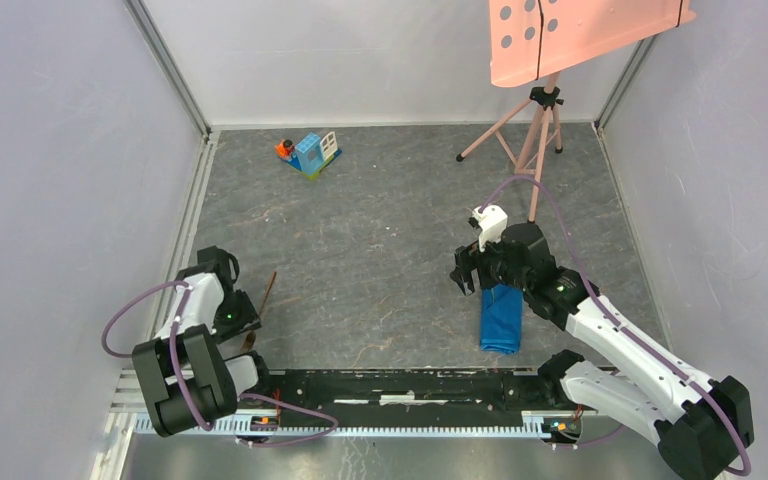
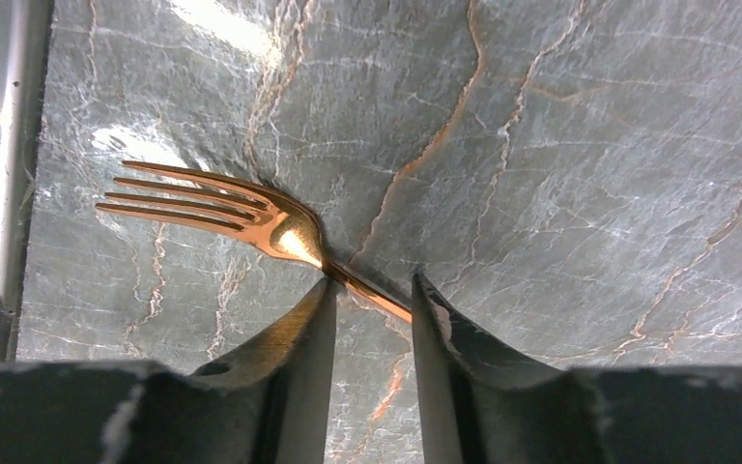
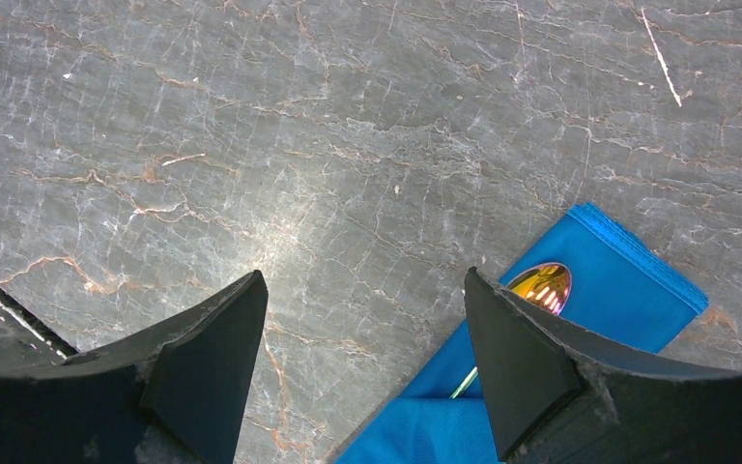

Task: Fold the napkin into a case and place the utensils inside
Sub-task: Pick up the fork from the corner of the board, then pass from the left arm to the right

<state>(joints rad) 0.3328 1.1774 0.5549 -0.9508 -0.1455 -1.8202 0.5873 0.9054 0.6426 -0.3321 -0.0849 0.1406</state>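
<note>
Left wrist: left gripper (image 2: 372,285) is low over the table (image 2: 560,145). Its two fingers (image 2: 295,338) stand either side of the fork (image 2: 285,232), whose thin handle crosses the gap aslant. Tines point to 9 o'clock. Jaws are half closed with a gap showing; cannot tell whether they pinch the handle. Fork lies on the table.

Right wrist: right gripper (image 3: 362,280) has its jaws spread wide and released, with bare table and part of the napkin between them. Napkin (image 3: 628,280) sits at 4 o'clock in this view. Spoon (image 3: 541,287) rests bowl-up on the blue cloth, just beside one finger; its handle runs toward 7 o'clock, then is hidden.

Top external: napkin is a narrow folded strip at 4 o'clock on the table, with the right gripper at its far end. Fork is at 8 o'clock. Toy block house (image 1: 312,152) stands at 11 o'clock, well apart.
</note>
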